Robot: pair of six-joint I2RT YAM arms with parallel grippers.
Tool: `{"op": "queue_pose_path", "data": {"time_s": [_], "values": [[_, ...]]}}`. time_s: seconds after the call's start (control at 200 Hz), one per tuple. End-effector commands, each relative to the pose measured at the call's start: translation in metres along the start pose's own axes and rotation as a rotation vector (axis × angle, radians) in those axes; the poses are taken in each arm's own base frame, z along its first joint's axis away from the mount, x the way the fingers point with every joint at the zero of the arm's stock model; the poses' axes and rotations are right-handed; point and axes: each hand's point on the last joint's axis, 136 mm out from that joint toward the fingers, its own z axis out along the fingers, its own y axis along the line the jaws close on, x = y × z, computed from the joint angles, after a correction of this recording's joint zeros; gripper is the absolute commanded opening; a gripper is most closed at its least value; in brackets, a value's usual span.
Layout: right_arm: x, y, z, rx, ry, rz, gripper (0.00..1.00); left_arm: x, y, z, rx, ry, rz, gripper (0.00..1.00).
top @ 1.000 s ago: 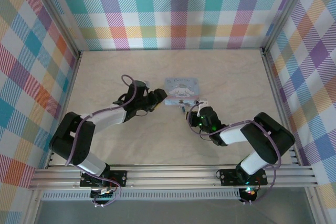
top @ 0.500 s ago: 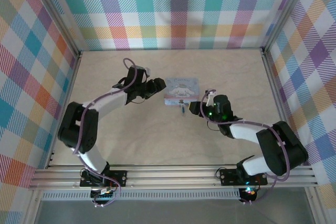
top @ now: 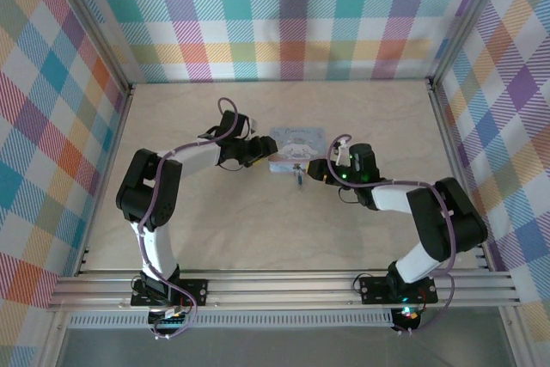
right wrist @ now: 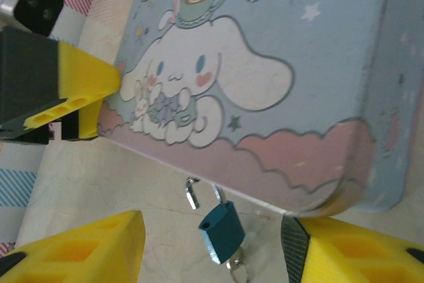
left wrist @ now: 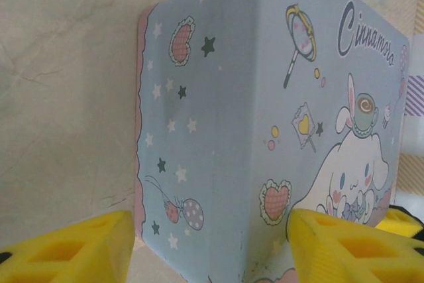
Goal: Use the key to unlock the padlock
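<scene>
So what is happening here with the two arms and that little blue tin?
Two robot arms work at a cartoon-printed tin on the table. The left gripper straddles one end of the tin; whether it presses, I cannot tell. The right gripper is open around the small blue padlock at the tin's front edge, touching nothing. The shackle looks loose on one side.

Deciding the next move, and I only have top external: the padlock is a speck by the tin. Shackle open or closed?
Observer: In the right wrist view, one leg of the shackle on the padlock ends free above the blue body, so it looks open.
Operator: Right pincer on it?
Observer: No. The right pincer stands wide, with the padlock in the gap, untouched.
Operator: Left pincer?
Observer: The left pincer is open too, with the tin just ahead of its spread yellow fingers.
</scene>
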Motion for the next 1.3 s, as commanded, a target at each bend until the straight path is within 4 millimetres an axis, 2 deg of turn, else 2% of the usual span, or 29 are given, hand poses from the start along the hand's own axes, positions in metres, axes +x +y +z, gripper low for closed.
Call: {"op": "queue_pose_path", "data": {"time_s": [0.0, 0.205, 0.345, 0.53, 0.7, 0.86, 0.99, 1.11, 1.295], "values": [[-0.01, 0.003, 0.006, -0.036, 0.013, -0.02, 0.57, 0.02, 0.016, 0.006, -0.06, 0.063, 0.022, 0.59], [-0.02, -0.009, 0.018, -0.021, 0.006, -0.04, 0.59, 0.043, 0.04, 0.006, -0.114, 0.09, -0.005, 0.57], [-0.025, -0.008, 0.024, -0.043, 0.009, -0.056, 0.59, 0.056, 0.049, 0.004, -0.124, 0.102, -0.022, 0.57], [-0.022, -0.01, 0.012, -0.022, -0.006, -0.057, 0.59, 0.057, 0.046, 0.0, -0.112, 0.089, -0.031, 0.57], [-0.009, 0.002, -0.008, -0.053, -0.002, -0.027, 0.57, 0.049, 0.031, -0.01, -0.086, 0.061, -0.014, 0.6], [0.006, 0.007, -0.012, -0.08, 0.059, 0.063, 0.54, 0.034, 0.011, -0.03, -0.065, 0.007, 0.019, 0.63], [0.016, 0.011, -0.005, -0.113, 0.08, 0.06, 0.52, 0.023, -0.011, -0.048, -0.029, -0.04, 0.044, 0.63], [0.021, 0.006, 0.005, -0.109, 0.093, 0.068, 0.49, 0.018, -0.034, -0.062, 0.023, -0.066, 0.074, 0.61], [0.028, -0.003, 0.022, -0.095, 0.131, 0.079, 0.48, 0.024, -0.065, -0.061, 0.073, -0.049, 0.122, 0.58]]}}
